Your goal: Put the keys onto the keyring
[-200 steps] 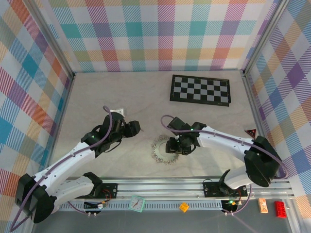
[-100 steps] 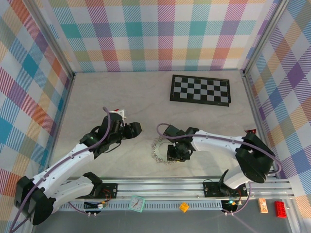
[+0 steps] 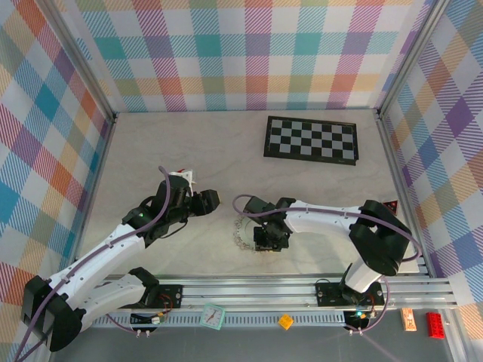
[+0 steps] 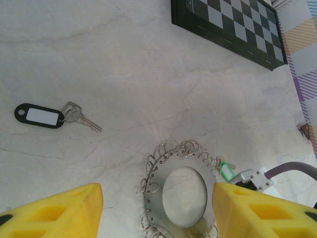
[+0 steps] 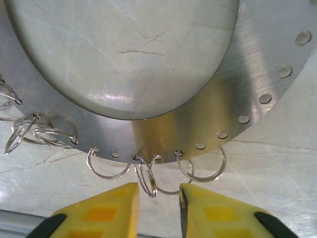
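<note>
Here, right end effector [image 5: 157,192] barely parted over keyring [image 5: 198,124]; green key [image 4: 226,171] partly hidden.

A black-and-white checkerboard [image 3: 310,139] lies flat at the far right of the pale, marble-patterned table [image 3: 189,143], well apart from everything else, and one corner of it shows in the left wrist view [image 4: 233,27]. Pastel plaid walls [image 3: 249,53] close in three sides. A small red triangular piece [image 3: 389,205] sits against the right wall. Below the aluminium rail [image 3: 249,290] along the near edge lie a teal square tile [image 3: 214,316], an orange block [image 3: 285,321], a peach piece [image 3: 408,318] and a red brick [image 3: 435,324].
</note>
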